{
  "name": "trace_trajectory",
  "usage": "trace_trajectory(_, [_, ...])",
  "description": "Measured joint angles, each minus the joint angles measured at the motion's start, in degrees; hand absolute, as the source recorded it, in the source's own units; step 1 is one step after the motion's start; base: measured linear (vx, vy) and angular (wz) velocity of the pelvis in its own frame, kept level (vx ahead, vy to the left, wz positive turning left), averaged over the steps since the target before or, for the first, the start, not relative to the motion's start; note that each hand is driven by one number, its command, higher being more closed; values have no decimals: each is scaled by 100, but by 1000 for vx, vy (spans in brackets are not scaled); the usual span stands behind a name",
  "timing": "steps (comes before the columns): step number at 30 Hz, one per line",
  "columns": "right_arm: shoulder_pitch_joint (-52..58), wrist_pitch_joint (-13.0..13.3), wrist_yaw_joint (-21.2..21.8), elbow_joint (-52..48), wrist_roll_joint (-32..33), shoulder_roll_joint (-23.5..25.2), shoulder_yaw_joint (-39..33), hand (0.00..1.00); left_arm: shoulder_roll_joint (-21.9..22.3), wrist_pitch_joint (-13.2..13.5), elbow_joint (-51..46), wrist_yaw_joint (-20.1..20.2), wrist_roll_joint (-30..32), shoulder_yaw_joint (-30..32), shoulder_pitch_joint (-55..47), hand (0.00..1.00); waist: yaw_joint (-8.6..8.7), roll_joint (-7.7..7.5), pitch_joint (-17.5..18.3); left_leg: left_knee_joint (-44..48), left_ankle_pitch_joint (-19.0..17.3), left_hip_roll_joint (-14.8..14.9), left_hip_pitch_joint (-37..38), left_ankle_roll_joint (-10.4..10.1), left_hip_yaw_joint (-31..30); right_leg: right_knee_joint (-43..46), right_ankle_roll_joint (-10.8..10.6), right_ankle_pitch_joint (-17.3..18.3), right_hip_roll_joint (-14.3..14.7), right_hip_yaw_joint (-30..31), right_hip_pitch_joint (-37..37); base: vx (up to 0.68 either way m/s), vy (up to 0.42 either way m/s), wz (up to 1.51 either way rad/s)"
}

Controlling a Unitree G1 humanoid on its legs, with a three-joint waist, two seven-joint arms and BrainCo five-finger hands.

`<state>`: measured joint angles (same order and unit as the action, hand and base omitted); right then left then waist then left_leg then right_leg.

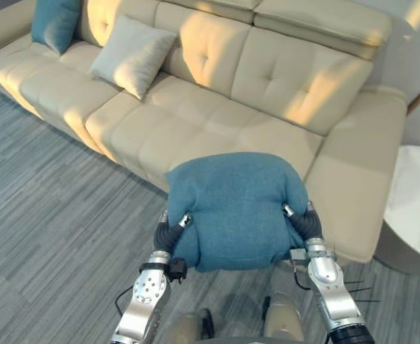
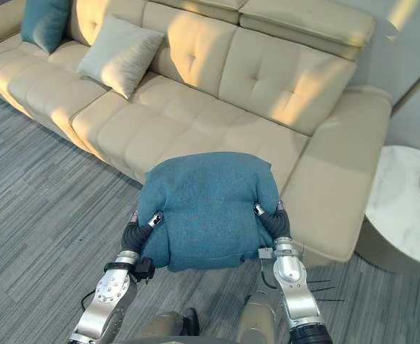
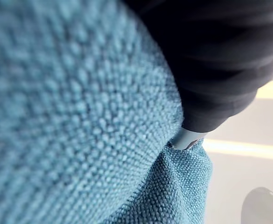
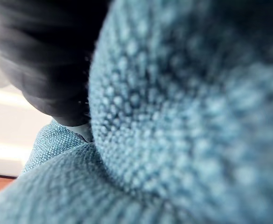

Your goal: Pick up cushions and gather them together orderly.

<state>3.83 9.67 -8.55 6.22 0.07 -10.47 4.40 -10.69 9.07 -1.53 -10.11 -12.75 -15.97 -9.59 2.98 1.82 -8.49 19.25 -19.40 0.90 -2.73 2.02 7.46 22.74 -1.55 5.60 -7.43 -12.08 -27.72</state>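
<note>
A large blue cushion (image 1: 235, 208) hangs in the air in front of the sofa's right end, squeezed between both hands. My left hand (image 1: 170, 232) grips its left side and my right hand (image 1: 305, 223) its right side, each with a thumb pressed into the top cloth; the other fingers are hidden behind the cushion. The blue weave (image 3: 80, 116) lies tight against the hand in the left wrist view, and the same cloth (image 4: 183, 116) does so in the right wrist view. A beige cushion (image 1: 132, 55) leans on the sofa's back at the left. A teal cushion (image 1: 54, 21) stands at the far left end.
The long cream sofa (image 1: 196, 122) runs from the upper left to the right, its right-hand seats bare. A round white side table (image 1: 418, 208) stands at the right, past the sofa's arm. Grey striped carpet (image 1: 45, 215) lies in front at the left.
</note>
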Motion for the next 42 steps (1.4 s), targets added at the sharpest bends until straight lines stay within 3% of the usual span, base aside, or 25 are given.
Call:
trace_trajectory(1, [58,1,1,4,36,-4,-1,100,-24,0,6,2,2,-37,-3,100,12,-50,29,-103,-86,-32,244,-158,-28,-754,153,-525,135,-207,71,484,-96,39])
trace_trajectory(2, [110,2,0,2,51,5,-4,100,-54,0,11,2,2,-70,-5,100,26,-125,67,-146,-126,-107,364,-228,-83,-955,274,-842,147,-212,77,524,-137,74])
trace_trajectory(3, [249,5,0,7,71,-11,-53,100,-44,1,97,18,10,-175,18,100,172,-134,132,-159,-246,-139,561,-429,-261,-781,658,-1437,122,-121,64,525,-200,72])
trace_trajectory(4, [290,-14,39,23,102,-94,-177,100,101,-6,190,37,60,-217,37,100,193,112,185,105,-217,132,461,-614,-294,-577,636,-1125,244,-340,86,620,-228,61])
trace_trajectory(5, [289,-18,70,22,109,-103,-204,100,141,-6,204,66,81,-218,63,100,190,159,187,383,-182,210,345,-810,-254,-591,604,-1034,328,-373,129,606,-235,8])
trace_trajectory(6, [333,-58,93,-13,112,-99,-232,100,154,-9,236,125,101,-219,111,100,163,165,189,1163,7,470,88,-1129,-163,-656,668,-896,540,-380,327,501,-178,-22])
trace_trajectory(7, [500,-141,87,-206,114,-113,-243,100,164,-25,298,163,109,-223,111,100,105,186,176,2183,381,799,-164,-1247,-57,-781,768,-760,795,-352,717,505,-171,-36])
trace_trajectory(8, [615,-150,81,-337,114,-109,-243,100,163,-38,336,182,109,-231,92,100,63,189,171,2648,453,997,-230,-1212,11,-865,798,-698,916,-328,971,466,-121,-51])
trace_trajectory(9, [870,-150,60,-704,122,-92,-248,100,164,-49,341,202,108,-247,35,100,10,167,173,3276,357,1270,-349,-1044,275,-996,820,-590,1052,-224,1390,339,-64,-45])
trace_trajectory(10, [986,-146,37,-923,134,-91,-258,100,170,-48,338,221,108,-249,27,100,-24,139,182,3396,278,1356,-436,-903,445,-1042,823,-536,1074,-160,1514,358,-59,-60])
trace_trajectory(12, [1117,-91,-18,-1570,138,-76,-347,100,216,8,243,235,108,-240,64,100,-71,77,217,3086,-56,1521,-942,-359,805,-1120,782,-397,1080,232,1669,291,-19,-73])
trace_trajectory(13, [1098,-90,-21,-1645,137,-69,-358,100,245,15,207,234,110,-233,67,100,-83,70,216,2894,-101,1520,-1076,-330,796,-1113,763,-381,1084,370,1673,302,70,-90])
trace_trajectory(15, [993,-89,-25,-1664,136,-36,-368,100,343,30,180,233,112,-176,57,100,-173,32,201,1976,-93,1311,-1240,-352,329,-1119,701,-329,1127,934,1832,235,139,-128])
trace_trajectory(16, [954,-90,-26,-1626,136,-3,-367,100,340,31,180,233,115,-173,44,100,-275,8,191,1403,-25,1078,-1249,-467,-202,-1094,660,-253,1162,1316,1883,124,164,-163])
trace_trajectory(19, [764,-89,-25,-1257,92,67,-342,100,332,33,184,219,126,-163,-110,100,-374,35,220,382,276,854,-1117,-893,-1139,-1045,447,-181,1292,2167,1937,151,351,-178])
trace_trajectory(20, [635,-95,-24,-1037,-3,56,-324,100,331,33,201,216,135,-163,-193,100,-370,186,290,133,604,910,-984,-1120,-1164,-1028,332,-144,1448,2561,1938,115,413,-209])
trace_trajectory(21, [496,-113,-23,-782,-62,104,-194,100,289,33,230,176,135,-114,-299,100,-376,126,311,181,811,891,-812,-985,-921,-1029,271,-137,1452,2920,1953,129,425,-208])
trace_trajectory(23, [489,-116,-22,-676,-73,152,-83,100,177,33,344,130,135,-83,-315,100,-343,-69,417,105,809,849,-708,-813,-354,-1032,27,-181,1276,3120,1834,140,332,-150])
trace_trajectory(24, [394,-115,-18,-591,-72,145,-9,100,134,33,439,131,138,0,-304,100,-267,-182,453,-2,833,796,-616,-694,65,-991,-51,-227,1093,2965,1683,157,337,-187])
trace_trajectory(25, [151,-119,5,-354,-71,141,131,100,124,30,564,131,141,156,-311,100,-258,-268,466,-150,867,722,-392,-632,577,-1024,-143,-321,842,2323,1574,101,228,-163])
trace_trajectory(26, [100,-119,10,-299,-71,143,152,100,125,30,587,131,140,188,-311,100,-262,-270,467,-163,867,709,-354,-632,667,-1046,-134,-328,788,2179,1572,75,175,-157])
trace_trajectory(28, [-70,-120,19,21,-65,160,298,100,95,28,674,128,203,331,-305,100,-239,-216,442,-368,873,645,-35,-621,1060,-1173,-4,-487,501,1196,1621,48,75,-100])
trace_trajectory(37, [-110,-120,109,447,-113,71,319,100,92,27,698,118,581,319,-303,100,-224,-172,451,-1001,1096,617,158,-583,786,-2185,127,-949,607,929,2040,47,-22,-2])
trace_trajectory(42, [-861,-129,-19,1090,-321,83,537,100,98,20,1396,-199,753,499,277,100,-292,-156,385,-1008,1227,538,-484,-529,656,-2556,141,-1370,530,812,1622,-94,-10,12])
